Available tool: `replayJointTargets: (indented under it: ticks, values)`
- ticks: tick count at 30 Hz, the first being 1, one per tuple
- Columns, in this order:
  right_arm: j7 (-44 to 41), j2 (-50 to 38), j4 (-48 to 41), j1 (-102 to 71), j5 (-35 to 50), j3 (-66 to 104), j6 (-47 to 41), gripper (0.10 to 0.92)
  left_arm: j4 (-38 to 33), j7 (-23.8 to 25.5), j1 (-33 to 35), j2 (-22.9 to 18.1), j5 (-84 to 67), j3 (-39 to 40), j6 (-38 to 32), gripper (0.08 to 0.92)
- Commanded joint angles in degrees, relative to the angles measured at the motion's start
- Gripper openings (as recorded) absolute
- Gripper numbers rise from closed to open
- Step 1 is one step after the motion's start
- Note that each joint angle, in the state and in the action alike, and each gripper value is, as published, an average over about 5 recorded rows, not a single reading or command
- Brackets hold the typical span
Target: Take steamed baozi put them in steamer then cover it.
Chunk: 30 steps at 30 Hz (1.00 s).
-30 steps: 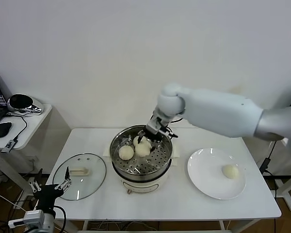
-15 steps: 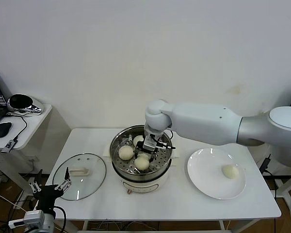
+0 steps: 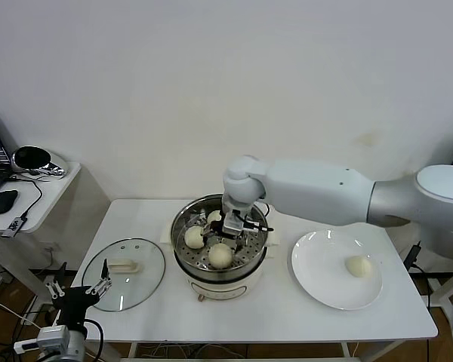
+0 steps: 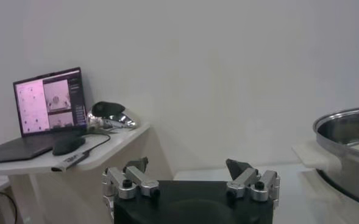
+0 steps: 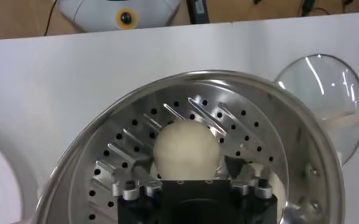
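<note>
The steamer (image 3: 187, 265) stands mid-table with three baozi on its perforated tray: one at the front (image 3: 220, 255), one at the left (image 3: 194, 237), one at the back (image 3: 214, 217). My right gripper (image 3: 230, 229) is inside the pot, open, its fingers on either side of the front baozi (image 5: 186, 148), which rests on the tray (image 5: 124, 146). A fourth baozi (image 3: 357, 265) lies on the white plate (image 3: 317, 279). The glass cover (image 3: 124, 273) lies flat on the table left of the steamer. My left gripper (image 3: 79, 291) is parked high, off the table's front left corner, open and empty (image 4: 187, 167).
A side desk (image 3: 45, 188) with a laptop (image 4: 48, 103), a mouse and cables stands at the far left. The steamer's rim (image 4: 350, 125) shows in the left wrist view. The cover (image 5: 325, 100) also shows in the right wrist view.
My right gripper came down into the pot with a baozi, set it on the front of the tray and let go. The left arm has not moved.
</note>
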Motion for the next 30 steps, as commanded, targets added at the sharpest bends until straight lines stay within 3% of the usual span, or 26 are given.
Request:
replayJointTargets:
  ticks: [1,7,12,15,20,30]
  values:
    - [-1.78,-8.83,4.35,8.63,7.93,0.52,-15.11,0.822,-0.41,0.04,-0.06,0.09,-0.16,0.11,0.05,0.823]
    - [0.54,-21.77,13.79,12.39,14.96,-0.62,-42.95,0.823,-0.55,0.09,-0.2,0.71,-0.51,0.43,0.01,0.823]
    - [0.21,-33.39,18.93,11.95,13.03,-0.76,-51.67,0.823,-0.97,0.11,-0.61,1.34,-0.73,1.62,0.09,0.823]
    - [-0.95,-40.45,19.78,8.5,10.51,1.42,-51.7,0.823,-1.25,0.12,-0.81,1.62,-0.68,2.3,0.13,0.823]
    - [-3.63,-47.54,17.28,-4.07,3.28,10.41,-44.42,0.823,-1.15,0.13,-0.89,2.15,-0.62,2.93,0.11,0.823]
    - [-5.89,-46.8,1.86,-37.0,-8.36,39.74,-32.67,0.823,-0.93,0.17,-0.87,2.35,-0.46,2.86,0.18,0.823]
